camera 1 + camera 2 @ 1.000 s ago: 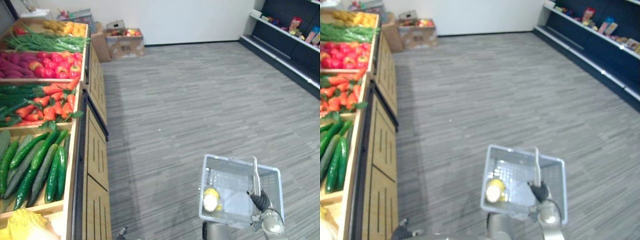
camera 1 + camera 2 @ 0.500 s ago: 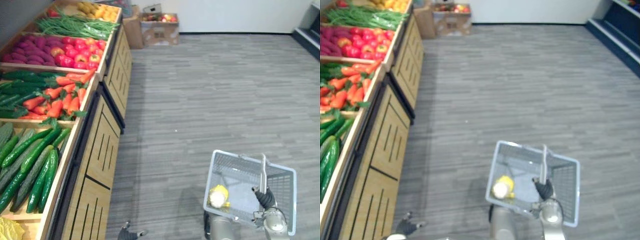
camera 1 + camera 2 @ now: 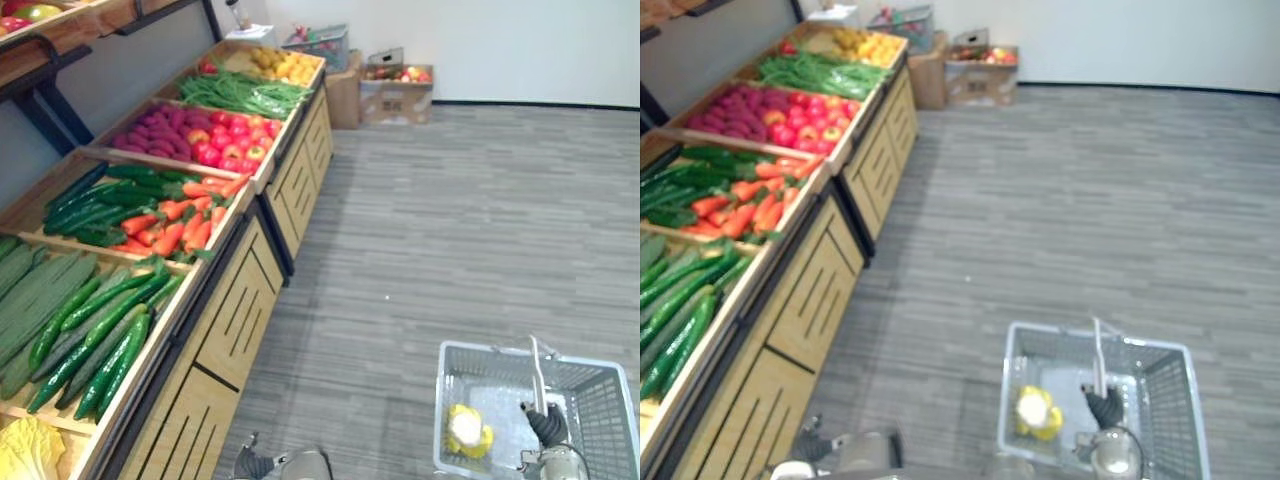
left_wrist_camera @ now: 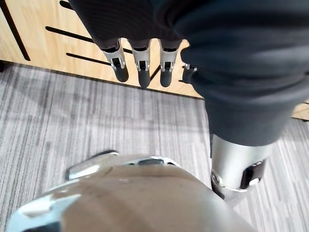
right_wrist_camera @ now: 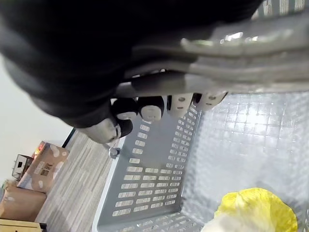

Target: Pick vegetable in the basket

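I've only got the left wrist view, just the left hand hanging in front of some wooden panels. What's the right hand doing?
Observer: The right hand is curled round the handle of a grey basket, carried on the robot's right.
Operator: Anything in that basket?
Observer: One yellow and white vegetable, lying on the bottom toward the basket's left side.
Operator: And what are those wooden panels part of?
Observer: They are the front of a produce stand. A crate of cucumbers sits on top of it, with carrots in the crate beyond.
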Robot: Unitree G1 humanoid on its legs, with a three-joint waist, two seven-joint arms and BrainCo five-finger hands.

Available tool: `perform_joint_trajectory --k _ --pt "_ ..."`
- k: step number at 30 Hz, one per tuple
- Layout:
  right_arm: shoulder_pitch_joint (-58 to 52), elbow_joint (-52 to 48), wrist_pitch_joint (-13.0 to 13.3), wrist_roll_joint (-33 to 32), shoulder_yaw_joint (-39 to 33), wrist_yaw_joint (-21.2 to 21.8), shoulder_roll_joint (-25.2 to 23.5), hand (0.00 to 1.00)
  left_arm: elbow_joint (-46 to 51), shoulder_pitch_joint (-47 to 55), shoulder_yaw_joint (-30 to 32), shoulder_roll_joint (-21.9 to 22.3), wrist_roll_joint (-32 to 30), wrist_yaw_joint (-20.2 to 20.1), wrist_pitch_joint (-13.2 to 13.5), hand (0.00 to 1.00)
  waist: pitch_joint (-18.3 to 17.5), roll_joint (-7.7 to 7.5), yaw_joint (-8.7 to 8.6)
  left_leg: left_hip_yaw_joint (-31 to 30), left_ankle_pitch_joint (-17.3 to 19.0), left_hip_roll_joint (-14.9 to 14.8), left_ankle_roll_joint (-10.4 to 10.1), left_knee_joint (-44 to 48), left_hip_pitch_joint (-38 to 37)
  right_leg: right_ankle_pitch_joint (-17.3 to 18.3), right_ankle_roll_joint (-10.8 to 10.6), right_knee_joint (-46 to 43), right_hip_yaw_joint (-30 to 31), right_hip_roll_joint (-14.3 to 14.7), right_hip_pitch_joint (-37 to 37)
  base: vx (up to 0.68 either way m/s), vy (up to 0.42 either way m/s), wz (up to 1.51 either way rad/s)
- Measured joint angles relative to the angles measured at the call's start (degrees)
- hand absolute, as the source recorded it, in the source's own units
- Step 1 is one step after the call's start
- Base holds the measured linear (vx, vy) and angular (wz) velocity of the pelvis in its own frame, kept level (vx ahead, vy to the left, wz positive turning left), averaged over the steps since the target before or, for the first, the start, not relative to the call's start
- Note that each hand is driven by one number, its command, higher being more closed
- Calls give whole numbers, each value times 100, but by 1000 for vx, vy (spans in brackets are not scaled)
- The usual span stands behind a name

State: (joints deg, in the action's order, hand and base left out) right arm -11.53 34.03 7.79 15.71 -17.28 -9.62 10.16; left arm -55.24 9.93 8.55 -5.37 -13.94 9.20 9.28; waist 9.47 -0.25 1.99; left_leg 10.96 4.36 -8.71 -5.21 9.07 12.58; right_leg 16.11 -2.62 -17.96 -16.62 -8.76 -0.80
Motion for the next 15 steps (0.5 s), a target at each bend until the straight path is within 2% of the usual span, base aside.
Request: perform_joint_trajectory --k 2,3,4,6,8,10,11,12,13,14,15 --pt "30 35 -12 1 106 -6 -11 100 -9 43 144 43 -25 50 -51 0 -37 -9 57 -56 -604 63 24 -144 -21 49 -134 72 95 -12 -59 259 208 -11" --pt "39 35 -13 4 227 -5 -12 100 -20 62 205 72 -38 73 -68 0 -66 -49 62 -22 -669 143 126 -44 -69 32 -224 246 170 -74 -175 340 268 -16" --pt "42 35 -12 5 285 -4 -18 100 -27 73 223 58 -39 81 -66 0 -67 -116 92 38 -557 188 250 69 -56 25 -235 346 236 -115 -222 339 267 -35" --pt "81 40 -2 25 472 8 -19 100 -111 112 303 21 -104 105 -70 0 -174 -255 264 348 69 238 357 792 43 -136 -490 707 603 -269 -398 269 227 -59" --pt "105 164 18 63 500 21 -3 100 -312 127 303 -81 -225 125 -75 0 -354 -340 264 461 448 404 427 1044 31 -211 -564 631 926 -417 -413 321 253 -26" --pt "191 462 40 108 457 20 23 100 -452 123 292 -107 -261 123 -114 0 -487 -335 205 538 692 549 533 1093 -89 -243 -524 -296 1355 -557 -7 333 264 -7" --pt "287 652 39 179 457 25 17 100 -490 159 245 -115 -260 124 -130 0 -463 -347 162 563 778 589 638 1083 -253 -490 -472 -1275 1591 -580 403 310 239 -5" --pt "352 749 19 176 422 22 15 100 -516 171 163 -128 -250 121 -155 0 -465 -252 112 553 843 622 710 1003 -490 -1052 -493 -2169 1753 -581 762 301 230 6" --pt "346 753 4 171 396 20 17 100 -507 183 78 -144 -249 121 -191 0 -452 -240 69 536 874 640 762 927 -636 -1440 -508 -2531 1815 -573 894 303 214 32" --pt "326 756 9 166 311 16 15 100 -488 203 -47 -167 -212 113 -225 0 -379 -190 -60 413 916 669 845 803 -929 -1606 -569 -3118 1890 -514 1024 249 147 38" --pt "328 757 22 163 258 14 16 100 -473 200 -72 -186 -210 104 -231 0 -339 -158 -93 377 940 684 880 755 -1051 -1532 -453 -3368 1888 -492 1118 288 143 43"
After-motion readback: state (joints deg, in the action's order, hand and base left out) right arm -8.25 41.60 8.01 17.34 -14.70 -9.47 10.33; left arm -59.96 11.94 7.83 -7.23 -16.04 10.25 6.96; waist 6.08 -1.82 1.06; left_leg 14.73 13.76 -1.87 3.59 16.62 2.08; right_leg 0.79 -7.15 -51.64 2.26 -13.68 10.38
